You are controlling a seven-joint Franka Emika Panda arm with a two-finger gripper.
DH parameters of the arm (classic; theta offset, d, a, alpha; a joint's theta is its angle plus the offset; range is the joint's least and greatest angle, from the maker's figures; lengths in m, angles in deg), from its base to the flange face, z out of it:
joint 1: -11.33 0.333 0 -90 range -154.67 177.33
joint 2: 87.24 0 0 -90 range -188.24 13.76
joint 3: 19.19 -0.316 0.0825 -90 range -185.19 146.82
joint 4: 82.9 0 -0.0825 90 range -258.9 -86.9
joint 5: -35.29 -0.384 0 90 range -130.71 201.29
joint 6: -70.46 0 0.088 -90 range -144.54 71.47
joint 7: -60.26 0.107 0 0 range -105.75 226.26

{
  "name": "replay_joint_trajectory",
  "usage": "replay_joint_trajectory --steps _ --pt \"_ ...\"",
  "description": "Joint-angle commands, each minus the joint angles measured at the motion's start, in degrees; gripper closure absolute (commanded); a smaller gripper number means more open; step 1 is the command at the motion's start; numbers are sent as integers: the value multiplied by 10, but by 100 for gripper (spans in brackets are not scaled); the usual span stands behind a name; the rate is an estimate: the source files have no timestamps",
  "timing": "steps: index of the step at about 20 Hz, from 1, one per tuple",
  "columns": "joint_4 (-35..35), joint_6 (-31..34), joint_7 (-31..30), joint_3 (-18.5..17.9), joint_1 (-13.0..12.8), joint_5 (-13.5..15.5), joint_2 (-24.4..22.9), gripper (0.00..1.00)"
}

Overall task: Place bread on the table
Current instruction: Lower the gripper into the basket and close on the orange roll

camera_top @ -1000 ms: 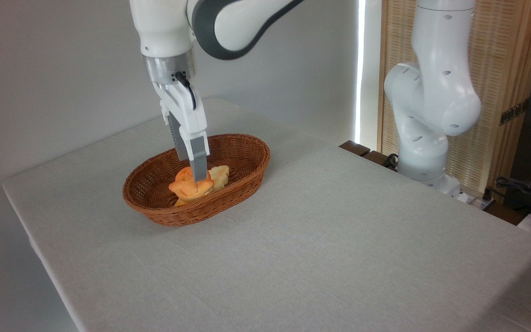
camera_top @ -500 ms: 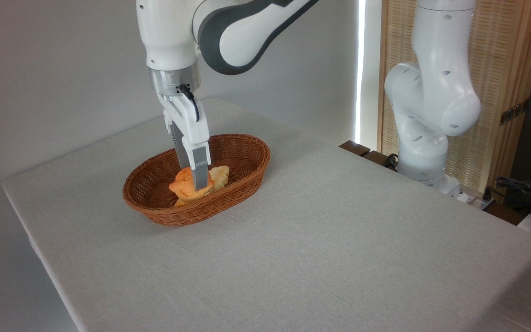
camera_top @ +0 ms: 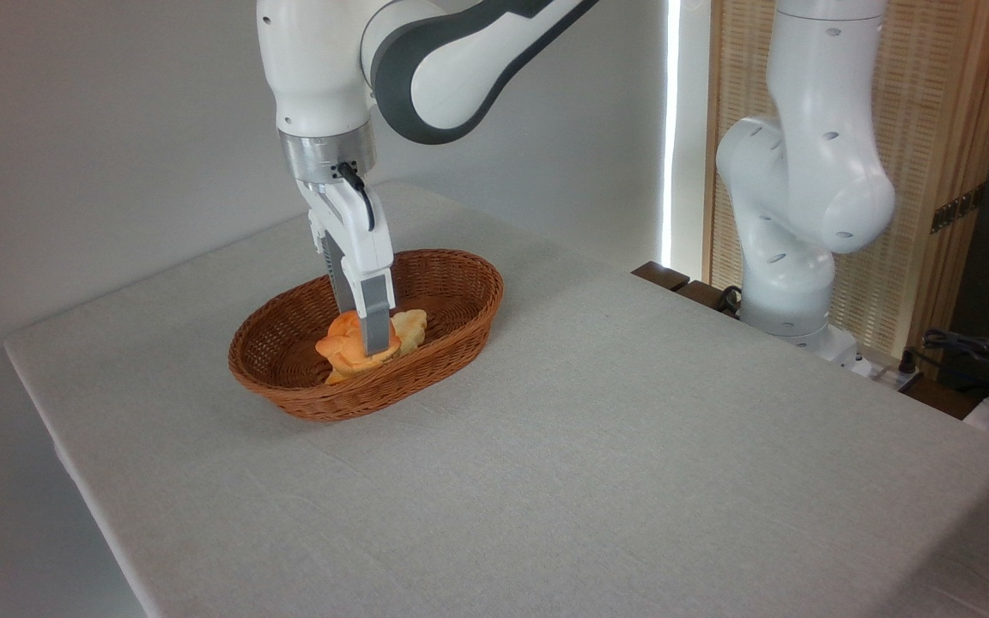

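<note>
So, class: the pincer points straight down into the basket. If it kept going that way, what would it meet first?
The orange bread: the pincer is already at it. Below lies the wicker basket, though depth is unclear.

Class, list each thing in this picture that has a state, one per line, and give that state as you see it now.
Bun: in the basket, on top of the roll, fingers around it.
Roll: in the basket, partly under the bun.
Basket: upright on the table, holding both breads.
Gripper: lowered into the basket, fingers closed on the bun.
Table: covered with a cloth.
</note>
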State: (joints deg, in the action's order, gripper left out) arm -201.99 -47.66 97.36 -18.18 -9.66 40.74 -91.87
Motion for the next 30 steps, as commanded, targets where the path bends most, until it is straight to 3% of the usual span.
replay_joint_trajectory --steps 1,4,17,30 --pt "-24 -35 5 -6 -7 2 -10 65" --pt "-40 -70 5 -5 -11 -4 -12 70" --pt "-43 -66 5 -5 -21 -15 -21 79" --pt "-31 -41 -2 -14 -14 -7 -48 75"
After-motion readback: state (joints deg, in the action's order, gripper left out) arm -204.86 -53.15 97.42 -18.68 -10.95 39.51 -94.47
